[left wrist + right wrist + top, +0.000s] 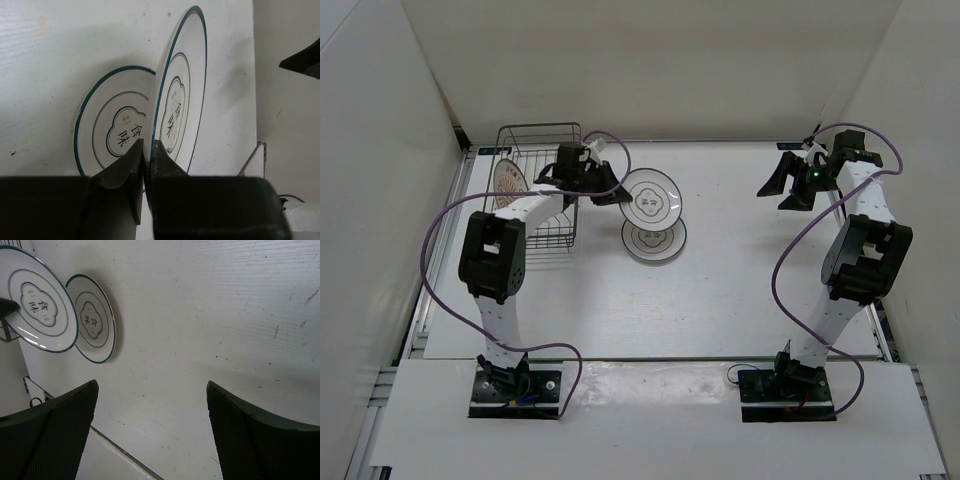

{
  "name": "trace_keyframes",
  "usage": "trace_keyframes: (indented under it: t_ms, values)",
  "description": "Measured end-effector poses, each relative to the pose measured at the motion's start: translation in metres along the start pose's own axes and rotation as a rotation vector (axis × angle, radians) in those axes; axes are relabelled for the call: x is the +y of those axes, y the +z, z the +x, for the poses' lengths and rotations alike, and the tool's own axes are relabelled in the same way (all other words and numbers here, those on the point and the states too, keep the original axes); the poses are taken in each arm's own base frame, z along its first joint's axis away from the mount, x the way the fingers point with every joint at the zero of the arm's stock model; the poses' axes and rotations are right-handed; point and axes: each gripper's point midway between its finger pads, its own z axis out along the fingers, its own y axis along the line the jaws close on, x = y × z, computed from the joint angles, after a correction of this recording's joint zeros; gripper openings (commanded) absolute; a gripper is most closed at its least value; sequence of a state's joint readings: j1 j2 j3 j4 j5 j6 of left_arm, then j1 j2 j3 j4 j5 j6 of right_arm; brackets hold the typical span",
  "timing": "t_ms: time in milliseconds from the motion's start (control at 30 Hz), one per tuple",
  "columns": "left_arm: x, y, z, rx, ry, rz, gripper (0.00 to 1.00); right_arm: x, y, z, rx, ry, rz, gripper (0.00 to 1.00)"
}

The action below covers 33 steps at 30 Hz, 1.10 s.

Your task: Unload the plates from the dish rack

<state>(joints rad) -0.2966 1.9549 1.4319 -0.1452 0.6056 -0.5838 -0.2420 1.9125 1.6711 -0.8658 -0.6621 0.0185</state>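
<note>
Slippage is the main risk: one white plate (pixel 182 90) is pinched only at its rim by the left jaws, clamped tight, and is held tilted close over the second white plate (pixel 107 127) lying on the bench (pixel 740 270). If released too high, rim could be chipped against rim. The orange plate (pixel 507 182) is seen standing in the dish rack (pixel 538 127). The right jaws are spread wide, empty.

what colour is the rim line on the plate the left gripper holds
Dark teal, on the plate in the left gripper; clearest in the left wrist view.
</note>
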Motion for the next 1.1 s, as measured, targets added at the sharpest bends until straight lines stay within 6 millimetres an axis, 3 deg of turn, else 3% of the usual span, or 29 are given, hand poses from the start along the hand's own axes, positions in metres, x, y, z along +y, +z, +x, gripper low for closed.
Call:
trace_keyframes:
  t_ms: [300,1100]
  values:
    - [0.024,0.017,0.043,0.132,-0.04,-0.07,0.27,0.0,0.0,0.001,0.004,0.005,0.001,0.9]
    - [0.047,0.018,0.078,0.26,-0.036,-0.218,0.8,-0.002,-0.003,0.004,0.014,-0.006,0.002,0.9]
